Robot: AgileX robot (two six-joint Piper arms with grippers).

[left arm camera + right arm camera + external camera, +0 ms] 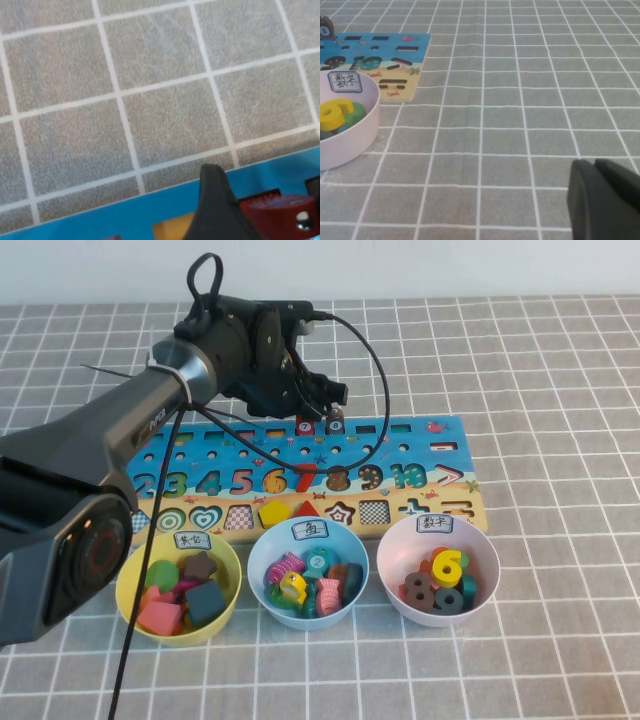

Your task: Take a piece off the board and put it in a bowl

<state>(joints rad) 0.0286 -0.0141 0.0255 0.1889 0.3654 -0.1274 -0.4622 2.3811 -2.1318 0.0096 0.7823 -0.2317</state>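
The blue board (pixel 400 455) lies across the table behind three bowls. A small red piece (pixel 305 426) stands upright near the board's far edge. My left gripper (pixel 318 412) is open and hangs just over that piece. In the left wrist view one dark finger (pixel 215 205) sits right beside the red piece (pixel 280 217) over the board (pixel 250 175). The light blue bowl (pixel 256 558) stands in front of the board's middle and holds several coloured shapes. My right gripper (pixel 594 162) is shut well above bare cloth, to the right of the board (pixel 375 42).
A dark peg (pixel 335 421) stands right beside the red piece, also visible in the right wrist view (pixel 325 26). A yellow bowl (pixel 130 605) sits left of the blue one. A pale pink bowl (pixel 395 540) with numerals sits to its right. A cable loops over the board.
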